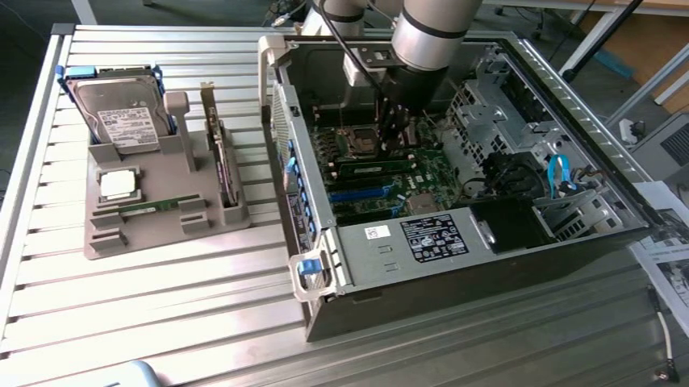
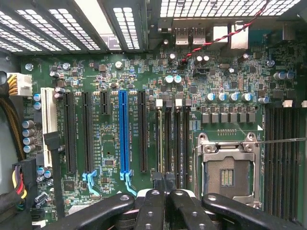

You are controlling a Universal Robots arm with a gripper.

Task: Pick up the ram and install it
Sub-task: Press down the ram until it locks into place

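Reaching down into the open computer case (image 1: 453, 234), the gripper (image 1: 396, 121) hangs above the motherboard (image 1: 420, 173) in the exterior view; a ram (image 1: 145, 208) lies on the grey holder (image 1: 161, 230) at that view's left. In the wrist view, the fingers (image 2: 152, 206) stand pressed together over the memory slots (image 2: 172, 143), beside the processor socket (image 2: 228, 167).

The worktop (image 1: 161, 314) looks like ribbed brushed aluminium, pretty shiny. The grey holder tray (image 1: 161, 230) at frame left is matt plastic. The PC case (image 1: 453, 258) is bare sheet metal with a paper label, the motherboard (image 2: 110, 67) glossy green, and the tool (image 2: 160, 201) has smooth black plastic-looking fingers.
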